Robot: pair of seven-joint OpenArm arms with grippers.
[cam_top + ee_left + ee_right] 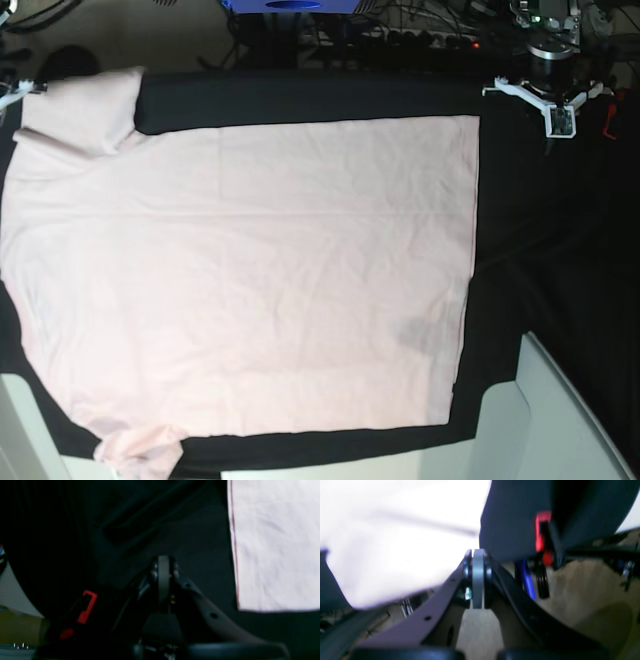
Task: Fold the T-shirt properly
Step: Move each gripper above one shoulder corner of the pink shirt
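Table cloth: black, covering the work surface; a bare strip shows at 3 o'clock of the garment in the base view.
T-shirt: pale pink, plain side up, spread flat and lightly creased, filling most of the cloth from centre to 9 o'clock; one sleeve lies at 7 o'clock, the other at 11 o'clock.
Hem edge: straight, running top to bottom on the 3 o'clock side.
Left gripper: fingers pressed together, nothing between them; it sits over bare black cloth, with the T-shirt at its 2 o'clock, apart from it.
Right gripper: fingers closed, empty; blurred pale T-shirt fabric lies at its 10 o'clock.
Red clamp: at 8 o'clock of the left gripper.
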